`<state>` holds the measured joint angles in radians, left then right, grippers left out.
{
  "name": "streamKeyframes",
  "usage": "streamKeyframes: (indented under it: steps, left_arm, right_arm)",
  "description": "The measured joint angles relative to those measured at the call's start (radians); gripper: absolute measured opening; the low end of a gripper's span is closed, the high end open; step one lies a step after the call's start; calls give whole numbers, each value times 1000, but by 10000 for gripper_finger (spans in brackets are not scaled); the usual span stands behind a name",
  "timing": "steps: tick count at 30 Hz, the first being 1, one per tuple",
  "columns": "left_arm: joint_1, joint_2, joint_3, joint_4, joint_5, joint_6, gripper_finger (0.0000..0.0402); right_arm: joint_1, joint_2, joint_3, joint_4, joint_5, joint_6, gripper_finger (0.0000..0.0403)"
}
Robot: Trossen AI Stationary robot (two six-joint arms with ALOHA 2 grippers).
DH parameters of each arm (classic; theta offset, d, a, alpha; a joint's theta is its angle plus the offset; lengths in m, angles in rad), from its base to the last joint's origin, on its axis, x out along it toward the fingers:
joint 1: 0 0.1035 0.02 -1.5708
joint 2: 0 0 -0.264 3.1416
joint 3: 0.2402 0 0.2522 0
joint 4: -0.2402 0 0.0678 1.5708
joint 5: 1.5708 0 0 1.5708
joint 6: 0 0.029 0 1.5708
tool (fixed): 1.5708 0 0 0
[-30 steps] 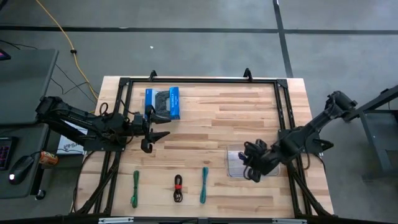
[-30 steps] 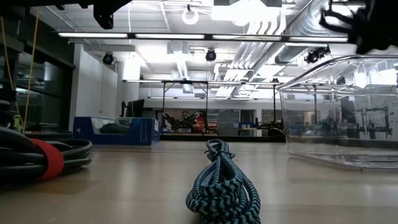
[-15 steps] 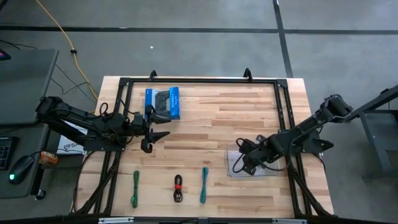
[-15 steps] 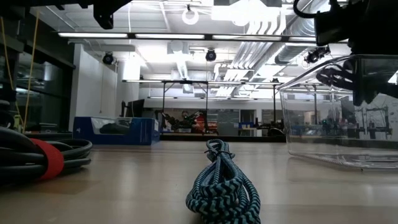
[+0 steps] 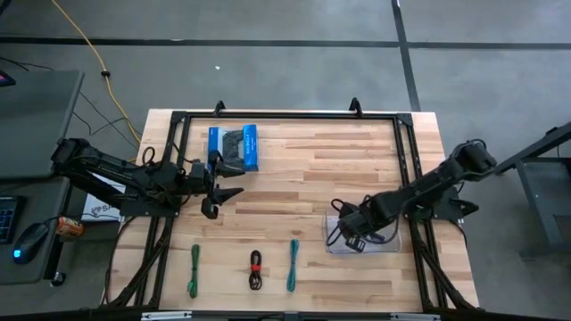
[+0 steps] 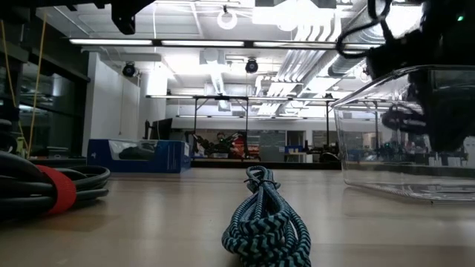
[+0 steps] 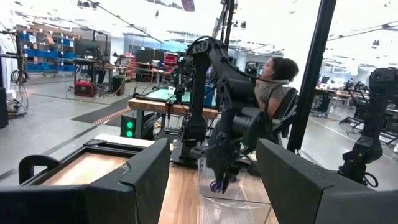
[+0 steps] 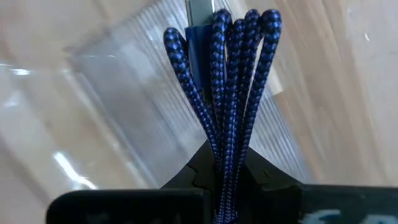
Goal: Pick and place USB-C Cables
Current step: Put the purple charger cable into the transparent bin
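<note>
My right gripper [image 5: 347, 230] is shut on the purple-blue USB-C cable bundle [image 8: 227, 81] and is lowered into the clear container [image 5: 385, 242] at the table's right. The left wrist view shows the bundle's end [image 7: 215, 185] just inside the container's rim. The green [image 5: 194, 270], black red-banded [image 5: 256, 269] and teal [image 5: 293, 265] bundles lie flat in a row near the table's near edge. The teal [image 6: 266, 215] and black [image 6: 44, 189] bundles also appear in the low view. My left gripper [image 5: 220, 192] waits open at the table's left, holding nothing. My right gripper pinches the purple-blue bundle [image 8: 225, 163] between its two fingers [image 8: 267, 177], across its strands. The looped end and a connector [image 8: 199, 12] stick out past the fingertips. The fingers point nearly straight down; the arm comes from the table's right. Whether the bundle's end touches the container's floor, I cannot tell.
A blue box [image 5: 234, 148] picturing a gamepad lies at the table's far left, close to my left gripper. A black frame [image 5: 285, 114] runs around the table's edges. Bare wood lies between the box and the container. A seated person [image 7: 273, 81] is in the room beyond.
My right gripper has moved mostly straight down, from above the container's left part into the container, carrying the purple-blue bundle with it. It has stayed shut on the bundle. The other three bundles have not moved.
</note>
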<state>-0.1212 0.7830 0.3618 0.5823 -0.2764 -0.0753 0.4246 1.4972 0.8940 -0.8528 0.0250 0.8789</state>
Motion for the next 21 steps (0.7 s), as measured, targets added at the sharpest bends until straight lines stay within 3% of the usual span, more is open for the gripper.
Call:
streamKeyframes:
  steps: [9,21]
  left_arm:
    - [5,0,0,0,-4,0,220]
    - [5,0,0,0,-4,0,220]
  right_arm:
    - [-44,89,2,38,4,-93,12]
    - [-45,114,2,62,-6,-93,12]
